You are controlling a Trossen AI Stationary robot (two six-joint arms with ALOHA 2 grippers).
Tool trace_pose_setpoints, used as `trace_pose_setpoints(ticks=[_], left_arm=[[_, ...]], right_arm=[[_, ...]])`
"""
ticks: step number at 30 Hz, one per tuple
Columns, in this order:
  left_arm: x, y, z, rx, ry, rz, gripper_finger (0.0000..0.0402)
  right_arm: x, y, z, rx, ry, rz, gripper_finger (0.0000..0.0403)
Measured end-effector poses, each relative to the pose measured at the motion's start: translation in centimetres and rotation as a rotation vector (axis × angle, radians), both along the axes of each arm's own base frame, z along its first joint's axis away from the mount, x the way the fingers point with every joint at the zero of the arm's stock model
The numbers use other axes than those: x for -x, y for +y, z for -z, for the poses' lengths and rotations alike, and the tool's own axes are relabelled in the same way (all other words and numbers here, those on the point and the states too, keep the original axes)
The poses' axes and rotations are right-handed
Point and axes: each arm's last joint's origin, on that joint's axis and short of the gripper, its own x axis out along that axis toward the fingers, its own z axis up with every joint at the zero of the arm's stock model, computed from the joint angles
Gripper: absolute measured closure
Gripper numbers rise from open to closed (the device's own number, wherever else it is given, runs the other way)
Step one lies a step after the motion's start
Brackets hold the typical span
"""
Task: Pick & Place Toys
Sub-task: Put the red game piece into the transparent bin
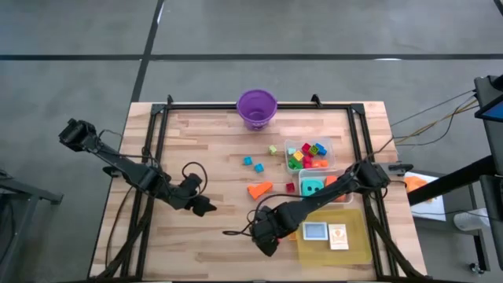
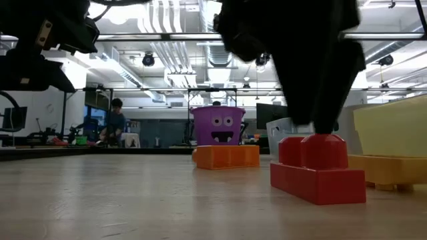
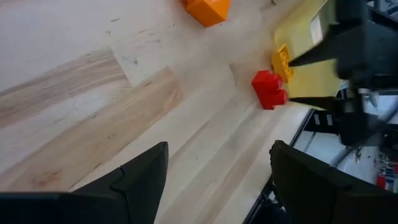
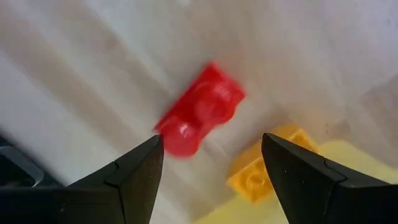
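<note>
Your right gripper (image 4: 211, 171) hangs over the red block (image 4: 202, 115) with its fingers (image 4: 134, 177) spread apart, gripping nothing; the block lies on the table (image 1: 212, 141) just beside a yellow block (image 4: 261, 168) at the edge of the yellow tray (image 1: 357, 244). Your left gripper (image 3: 217, 180) waits over bare wood toward the table's left, fingers also released and empty. The orange wedge (image 1: 259, 189) lies near the table's middle, other toys fill a clear tub (image 1: 326, 145), two small blue pieces (image 1: 252, 163) lie loose, and the purple bucket (image 1: 257, 108) stands at the far edge.
</note>
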Motion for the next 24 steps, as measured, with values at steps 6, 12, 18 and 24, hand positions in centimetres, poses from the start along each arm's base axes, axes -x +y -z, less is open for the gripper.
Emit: trace_pose_setpoints(ticks=[6,12,18,24], left_arm=[[0.0,0.0,0.0,0.023,0.002,-0.015,0.0130],[-0.1,-0.1,-0.1,0.036,-0.003,-0.018,0.0130],[-0.1,-0.1,-0.1,0.038,-0.008,-0.018,0.0130],[-0.1,-0.1,-0.1,0.033,-0.005,-0.015,0.0130]], right_arm=[[-0.7,-0.2,1.5,-0.079,-0.102,0.052,0.0139],[-0.1,-0.4,3.1,-0.070,-0.071,0.086,0.0139],[-0.5,-0.1,3.6,-0.091,-0.151,0.102,0.0139],[-0.1,0.4,3.7,-0.049,-0.158,0.072,0.0164]])
